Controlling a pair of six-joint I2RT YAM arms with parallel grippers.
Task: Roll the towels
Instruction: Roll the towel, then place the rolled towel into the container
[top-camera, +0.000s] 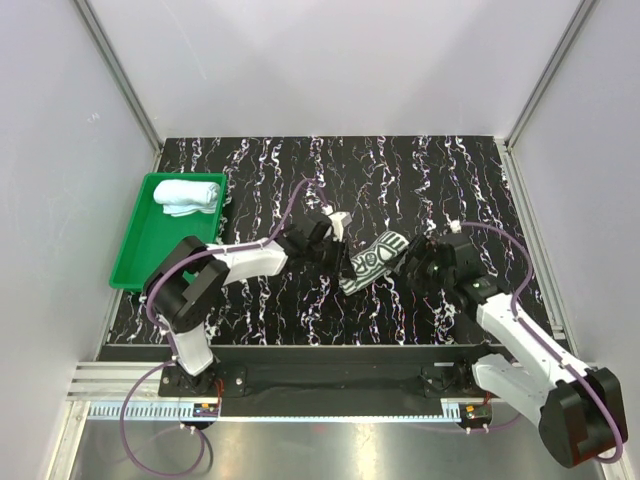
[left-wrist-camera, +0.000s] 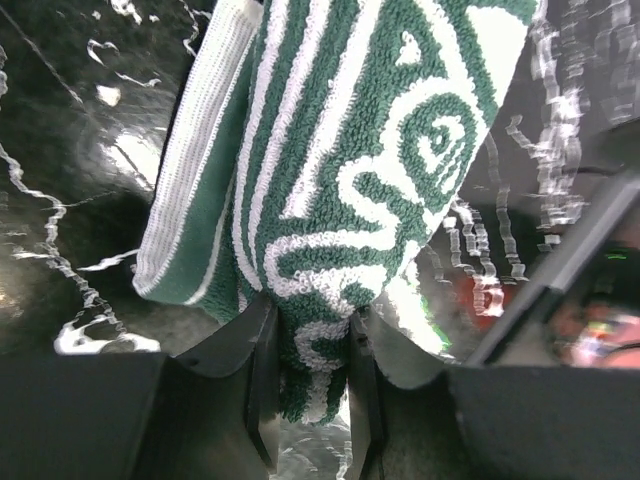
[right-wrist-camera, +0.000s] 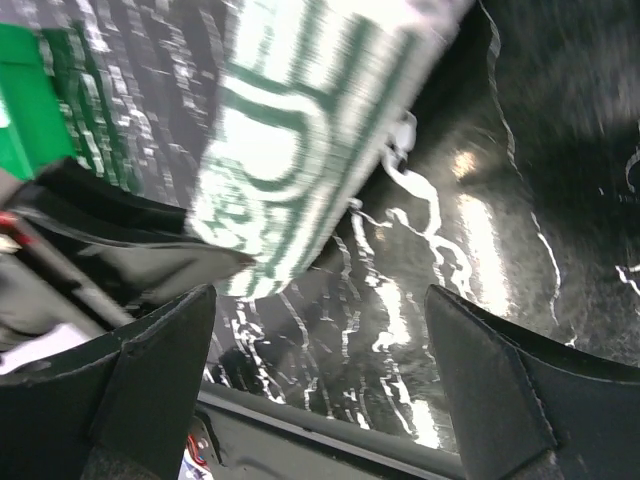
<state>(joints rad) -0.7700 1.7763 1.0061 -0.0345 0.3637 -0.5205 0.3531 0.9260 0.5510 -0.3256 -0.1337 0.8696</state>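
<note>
Top external: light blue towel (top-camera: 187, 195) sits rolled in your green tray (top-camera: 128, 250) at ten o'clock. Patterned towel (top-camera: 370, 262) lies mid surface (top-camera: 260, 180), left tool (left-wrist-camera: 310, 385) clamping its end, right tool (right-wrist-camera: 320, 365) released; that roll looks unfinished.

Left arm (top-camera: 225, 262): white link shells, black joint housings.
Right arm (top-camera: 520, 335): matching white shells, with a bulky black joint at its base.
Cables (top-camera: 124, 420): purple, one looping along each arm.
Left end effector (left-wrist-camera: 312, 395): black, with flat-sided fingers (left-wrist-camera: 262, 385).
Right end effector (right-wrist-camera: 320, 385): black, with broad matte wedge-shaped fingers (right-wrist-camera: 150, 390).
</note>
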